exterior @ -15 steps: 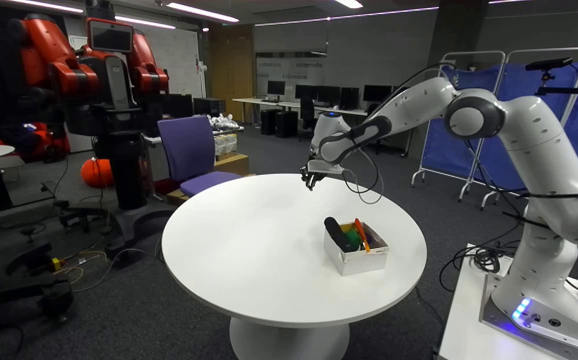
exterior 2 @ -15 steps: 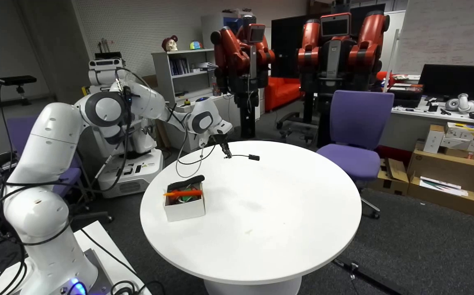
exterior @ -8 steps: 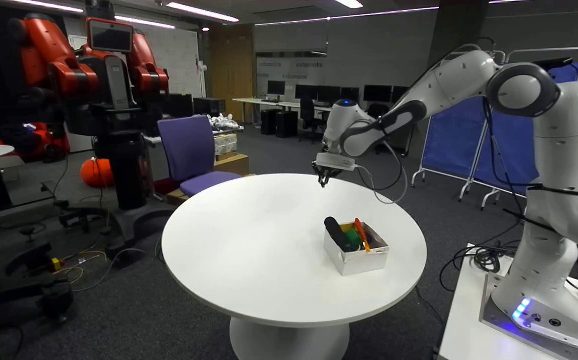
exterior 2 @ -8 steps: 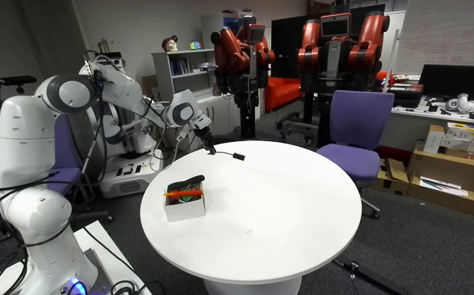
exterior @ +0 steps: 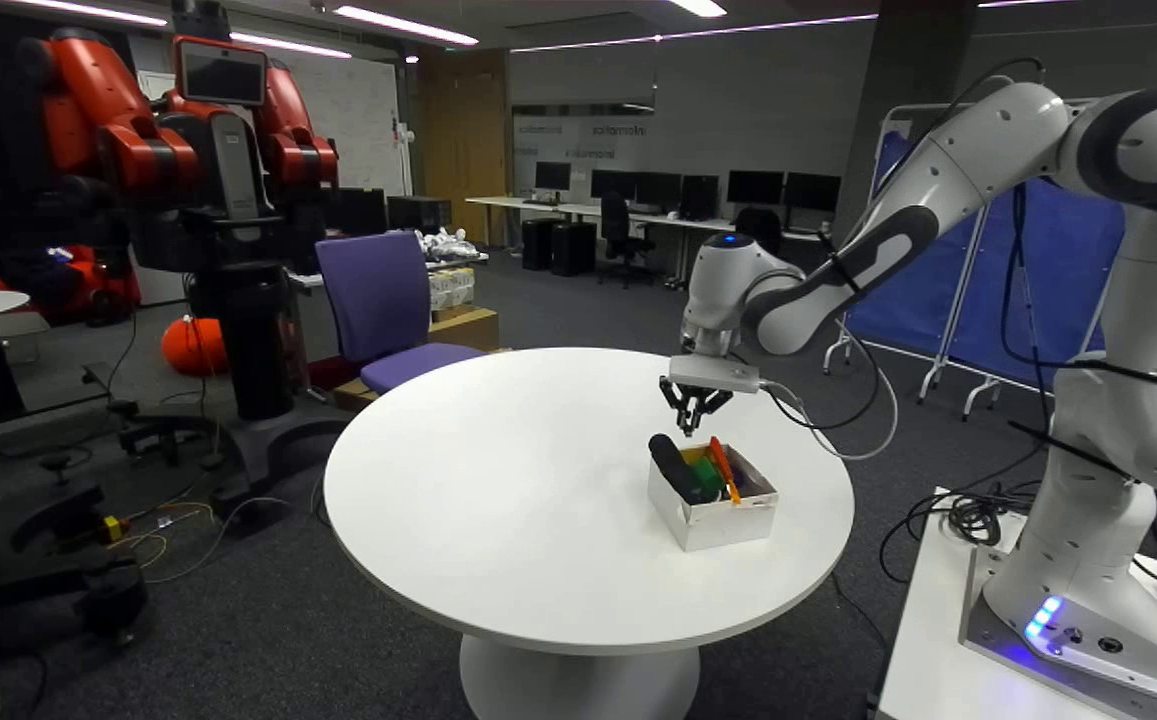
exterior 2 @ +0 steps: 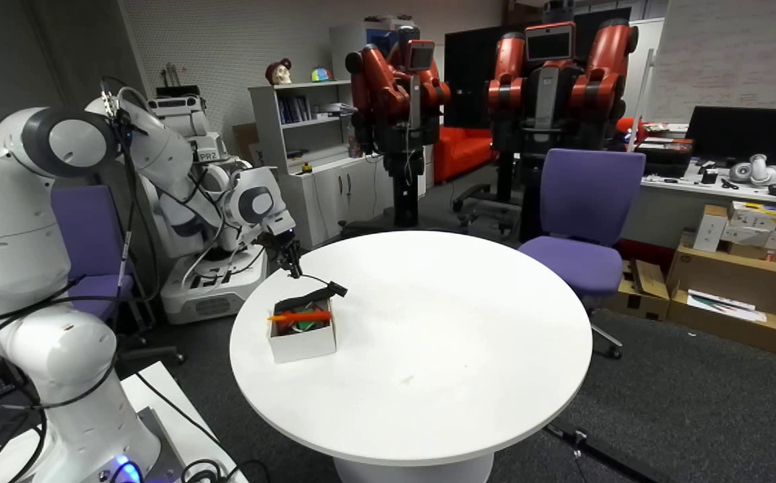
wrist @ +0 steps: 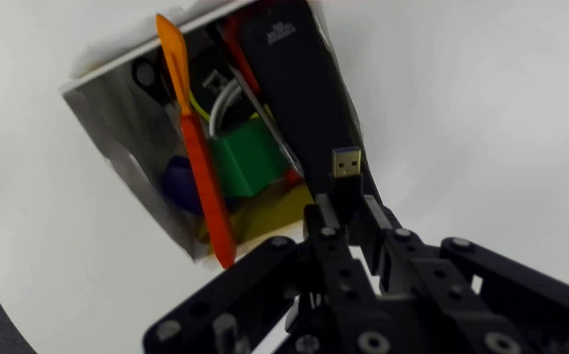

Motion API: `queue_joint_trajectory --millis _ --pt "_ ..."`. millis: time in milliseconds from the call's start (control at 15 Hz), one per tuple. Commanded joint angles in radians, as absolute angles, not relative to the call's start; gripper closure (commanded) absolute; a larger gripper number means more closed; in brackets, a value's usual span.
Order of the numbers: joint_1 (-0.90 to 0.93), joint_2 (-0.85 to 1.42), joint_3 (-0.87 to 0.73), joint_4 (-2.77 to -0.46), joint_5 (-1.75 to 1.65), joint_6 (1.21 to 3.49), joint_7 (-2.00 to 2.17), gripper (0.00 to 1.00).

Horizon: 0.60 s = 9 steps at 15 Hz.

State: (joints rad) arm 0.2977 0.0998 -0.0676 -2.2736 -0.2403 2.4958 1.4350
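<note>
My gripper is shut on a short black USB cable, whose metal plug sticks out past the fingertips in the wrist view. In an exterior view its thin lead runs sideways from the gripper to a small black end block. Just below and beside the gripper is an open white box on the table. Inside lie a black case, an orange knife across the rim, a green block-like item, scissors and other small things, partly hidden.
The round white table carries the box near its arm-side edge. A loose cable loop hangs from the wrist. A purple chair and red robots stand beyond the table.
The arm has drawn back towards its base, bringing the gripper and the held cable from the table's far side to beside the box, at about the same height as before. The box has stayed put.
</note>
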Motion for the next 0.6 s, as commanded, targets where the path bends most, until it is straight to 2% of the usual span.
queue_joint_trajectory --millis 0,533 --pt "0.253 0.026 0.011 -2.385 -0.245 2.527 1.473 0.96" --pt "0.231 0.039 0.076 -2.434 -0.250 2.512 1.465 0.96"
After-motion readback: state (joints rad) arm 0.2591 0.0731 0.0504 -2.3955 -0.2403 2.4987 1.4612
